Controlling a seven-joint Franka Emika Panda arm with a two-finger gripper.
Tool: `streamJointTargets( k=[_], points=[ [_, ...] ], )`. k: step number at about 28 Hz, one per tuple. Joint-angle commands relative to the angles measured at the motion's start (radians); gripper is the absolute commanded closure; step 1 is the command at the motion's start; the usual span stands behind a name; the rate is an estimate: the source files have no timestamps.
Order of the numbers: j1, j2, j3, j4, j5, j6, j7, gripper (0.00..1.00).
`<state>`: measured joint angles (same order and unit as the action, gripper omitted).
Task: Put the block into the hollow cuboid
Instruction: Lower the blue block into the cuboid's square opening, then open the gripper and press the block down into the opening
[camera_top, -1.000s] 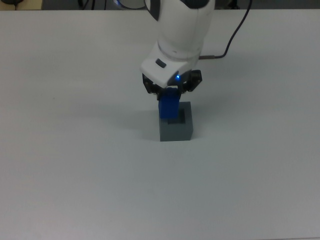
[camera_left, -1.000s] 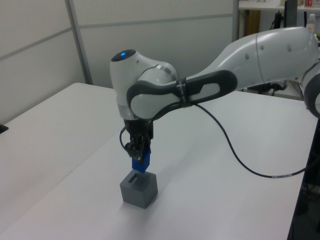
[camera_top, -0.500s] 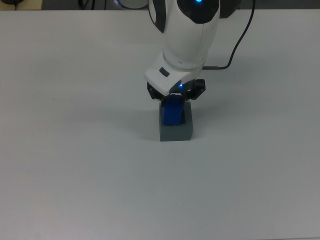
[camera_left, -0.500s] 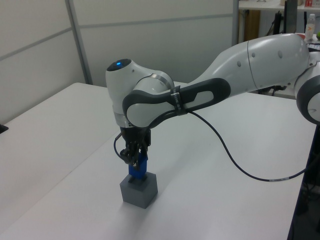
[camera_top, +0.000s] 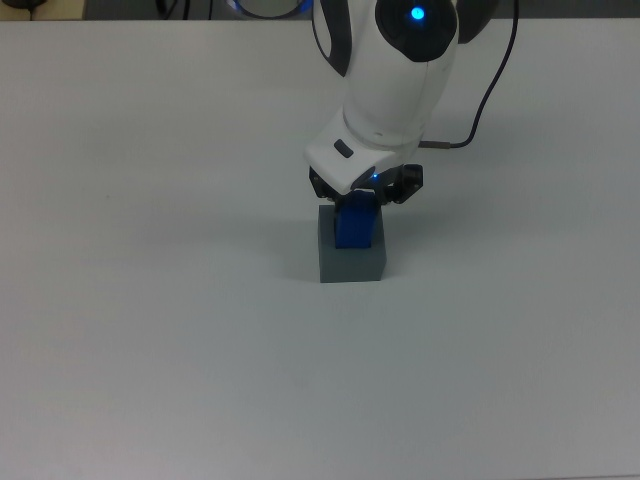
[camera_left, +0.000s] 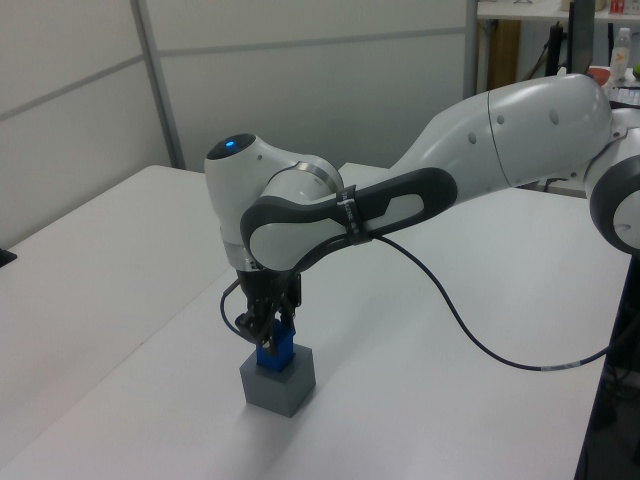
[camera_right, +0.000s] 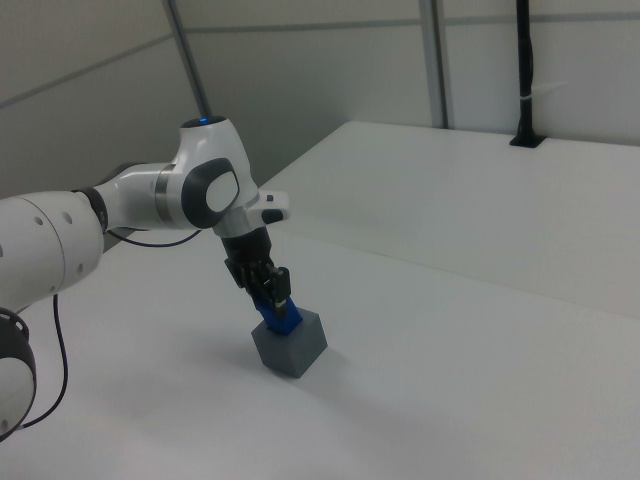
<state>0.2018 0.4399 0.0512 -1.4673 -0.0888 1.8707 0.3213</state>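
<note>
Block: small, bright blue, plain; pinched by its upper part in the gripper, lower end sunk into the recess of the hollow cuboid, top standing above the grey rim. Jaws clenched on opposite faces. Probably light, rigid, fairly smooth, unlikely to break. Best held on flat parallel sides, high up, leaving the bottom free of the cuboid's thick walls.
</note>
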Motion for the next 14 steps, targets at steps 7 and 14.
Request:
streamJointTargets(
  k=[7, 14],
  points=[
    [0.004, -0.004, -0.002, -0.007, 0.008, -0.002, 0.019, 0.41],
    [0.004, -0.004, -0.004, -0.007, 0.006, -0.002, 0.018, 0.00]
  ],
)
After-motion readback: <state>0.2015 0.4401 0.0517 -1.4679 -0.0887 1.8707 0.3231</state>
